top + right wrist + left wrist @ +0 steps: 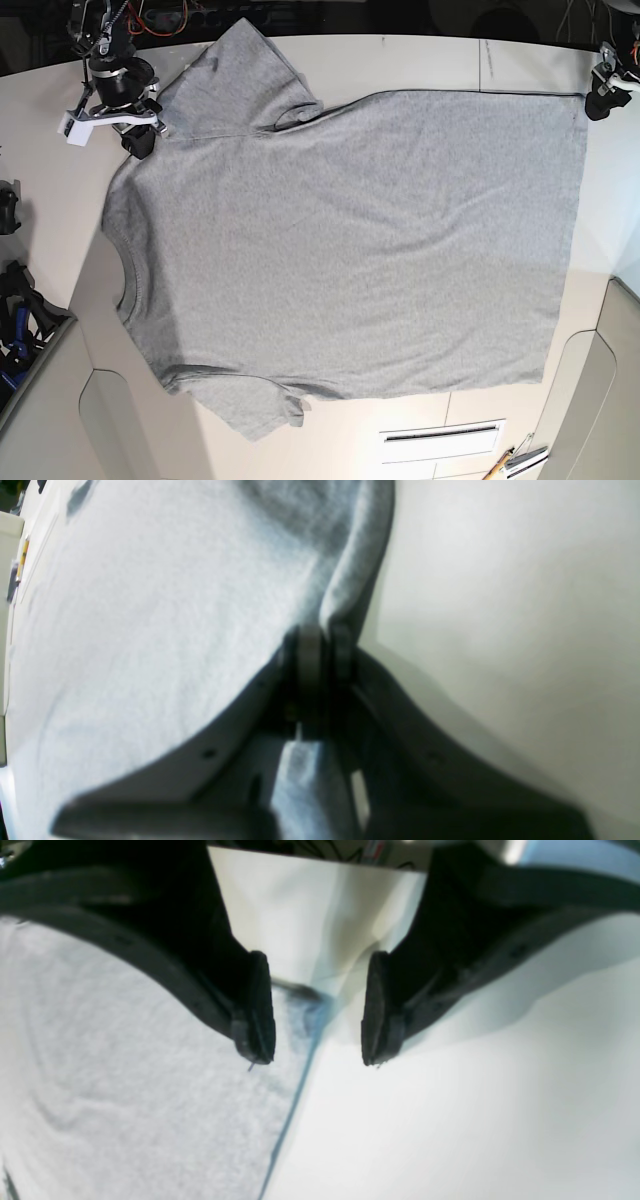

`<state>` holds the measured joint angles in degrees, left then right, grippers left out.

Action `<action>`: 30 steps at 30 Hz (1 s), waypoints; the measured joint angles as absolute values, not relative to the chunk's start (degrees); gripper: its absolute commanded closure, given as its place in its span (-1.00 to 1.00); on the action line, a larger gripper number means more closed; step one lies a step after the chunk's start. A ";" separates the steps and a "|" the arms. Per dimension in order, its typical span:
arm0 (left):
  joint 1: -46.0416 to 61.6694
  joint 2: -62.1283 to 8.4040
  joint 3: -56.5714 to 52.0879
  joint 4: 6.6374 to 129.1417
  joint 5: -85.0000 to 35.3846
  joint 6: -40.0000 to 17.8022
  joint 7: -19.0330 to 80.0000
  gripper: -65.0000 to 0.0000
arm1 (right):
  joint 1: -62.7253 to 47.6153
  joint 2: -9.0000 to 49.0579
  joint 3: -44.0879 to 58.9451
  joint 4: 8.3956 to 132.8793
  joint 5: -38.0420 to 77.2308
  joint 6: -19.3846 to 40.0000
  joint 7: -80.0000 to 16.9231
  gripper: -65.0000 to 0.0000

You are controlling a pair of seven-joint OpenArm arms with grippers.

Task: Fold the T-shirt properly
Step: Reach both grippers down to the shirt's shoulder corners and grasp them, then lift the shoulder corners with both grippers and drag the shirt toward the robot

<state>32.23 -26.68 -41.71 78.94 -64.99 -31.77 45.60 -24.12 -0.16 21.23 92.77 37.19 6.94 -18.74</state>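
The light grey T-shirt (pixel 350 230) lies spread flat on the pale table (pixel 430 60), plain side up, with the neck at the left and the hem at the right. My right gripper (pixel 140 140) is at the far-left shoulder, beside the upper sleeve. In the right wrist view the gripper (pixel 322 650) is shut on a pinched fold of the T-shirt (pixel 150 605). My left gripper (pixel 598 105) is at the far-right hem corner. In the left wrist view the gripper (pixel 316 1059) is open, and the T-shirt's (pixel 125 1065) edge lies between its jaws.
A pen and a small tool (pixel 512 462) lie at the front right. Dark gear (pixel 18 300) sits at the left edge. Cables (pixel 170 15) run along the back. A slot (pixel 440 435) is cut in the table's front panel.
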 measured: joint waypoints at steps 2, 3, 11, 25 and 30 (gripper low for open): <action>32.21 -26.68 -40.56 78.94 -65.28 -31.79 45.36 0.01 | -24.12 -0.14 21.23 92.75 37.19 6.94 -18.74 1.00; 32.18 -26.68 -39.88 78.96 -65.43 -31.79 45.17 0.01 | -24.12 -0.14 21.23 92.75 37.19 6.94 -18.74 1.00; 31.70 -26.85 -33.01 79.20 -67.18 -32.88 43.29 0.01 | -24.12 -0.14 21.23 92.75 37.19 6.96 -18.72 1.00; 31.73 -27.99 -32.80 79.09 -66.72 -35.40 45.04 1.00 | -24.14 -0.14 21.23 93.25 34.61 7.33 -20.29 1.00; 32.05 -28.23 -36.32 79.07 -66.39 -37.47 46.22 1.00 | -24.45 0.19 21.80 95.50 33.12 7.35 -25.65 1.00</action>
<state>32.05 -28.23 -36.32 79.07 -66.39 -37.47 46.22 -24.45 0.19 21.80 95.50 33.12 7.35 -25.65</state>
